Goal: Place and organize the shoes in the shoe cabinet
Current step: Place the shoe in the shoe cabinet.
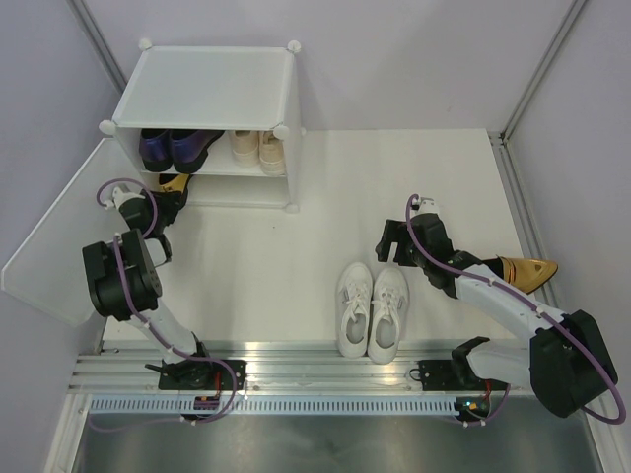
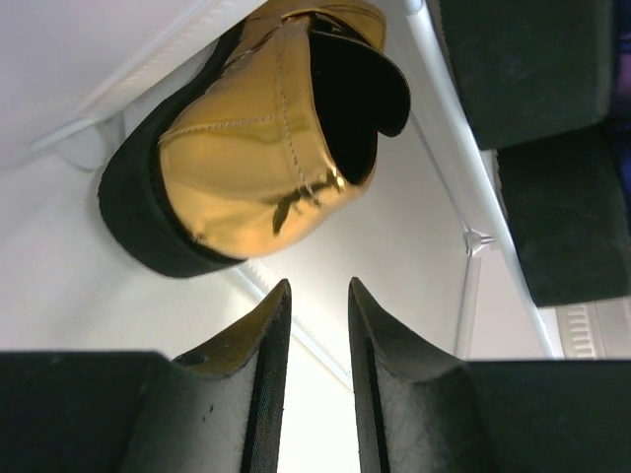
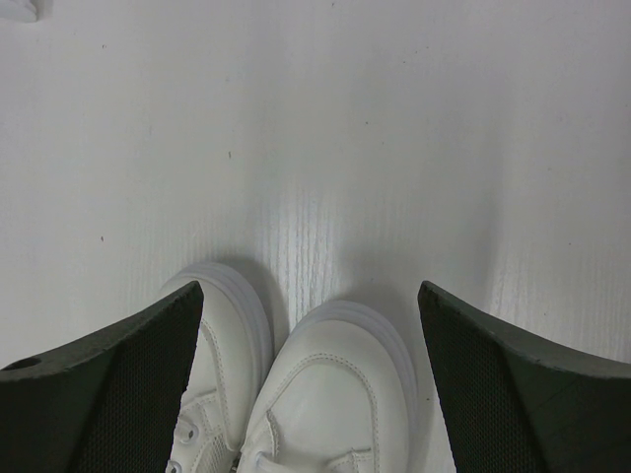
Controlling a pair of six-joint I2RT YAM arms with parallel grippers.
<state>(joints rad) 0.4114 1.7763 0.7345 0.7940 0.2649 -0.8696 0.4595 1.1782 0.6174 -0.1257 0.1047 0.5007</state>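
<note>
**Status.** The cabinet (image 1: 212, 84) stands at the far left of the table (image 1: 296, 236), with its door (image 1: 59, 246) swung open to the left. On the upper shelf, the purple loafers (image 1: 173, 148) sit left and the beige sneakers (image 1: 258, 148) right. One gold heel (image 2: 256, 168) lies at the mouth of the lower compartment, left side. How far in it sits cannot be told. The second heel (image 1: 527, 268) lies on the table at the far right, behind the right arm. The white sneakers (image 1: 373, 310) stand paired near the table's near edge.

**Jaws.** The left jaws are apart by a narrow gap, gripping nothing, and point at the gold heel just ahead of them. The right jaws stand wide apart above the toes of the white sneakers, holding nothing.

**Step in hand (judged).** Seating the first heel in the lower compartment.

1. Keep the left jaws narrow and square to the shoe's rear.
2. Push straight toward the far wall. A push off centre is likely to spin the glossy shoe.
3. Hold the shoe to the left, leaving space beside it for its mate.
4. Stay clear of the cabinet's frame rods and the door when backing out.
5. Keep the right arm clear of the cabinet mouth until the left arm is out.
</note>
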